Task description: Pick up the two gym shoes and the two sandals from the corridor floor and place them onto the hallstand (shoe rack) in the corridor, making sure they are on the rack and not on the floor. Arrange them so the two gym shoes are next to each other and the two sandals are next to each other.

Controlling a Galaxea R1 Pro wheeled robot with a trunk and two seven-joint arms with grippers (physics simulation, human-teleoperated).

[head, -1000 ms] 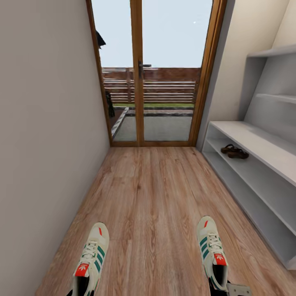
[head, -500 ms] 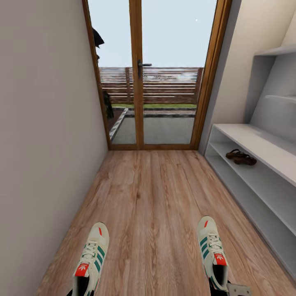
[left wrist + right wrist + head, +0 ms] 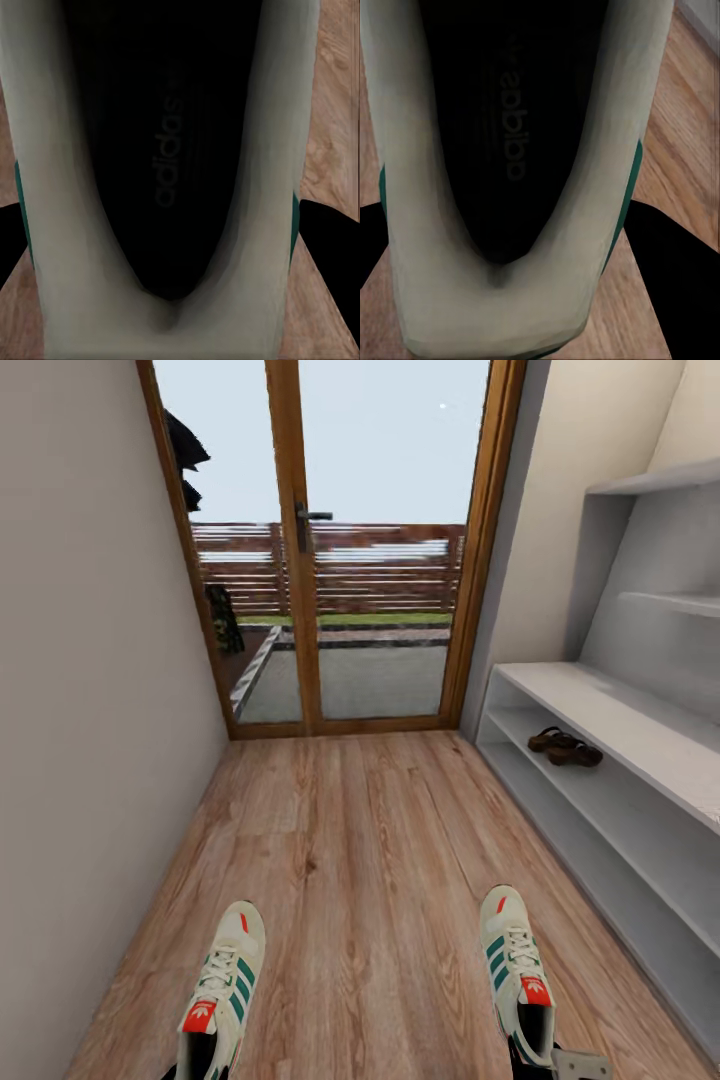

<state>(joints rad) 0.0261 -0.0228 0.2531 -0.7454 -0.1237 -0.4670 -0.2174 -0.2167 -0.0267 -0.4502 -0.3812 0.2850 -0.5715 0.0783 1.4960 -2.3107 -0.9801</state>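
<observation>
A glass door with a wood frame (image 3: 300, 550) fills the upper middle, and a grey wall (image 3: 90, 660) runs down the left side. The wood floor (image 3: 370, 830) between them is bare. The grey hallstand (image 3: 620, 710) stands along the right. Both brown sandals (image 3: 565, 746) sit side by side on its upper low shelf.

At lower left, the left gripper (image 3: 161, 247) clamps one gym shoe (image 3: 222, 990). At lower right, the right gripper (image 3: 506, 259) clamps the other gym shoe (image 3: 518, 970). Each shoe's dark insole reads "adidas" (image 3: 169, 157).

glass door (image 3: 330, 560), fence (image 3: 330, 570), wall (image 3: 90, 690)
</observation>
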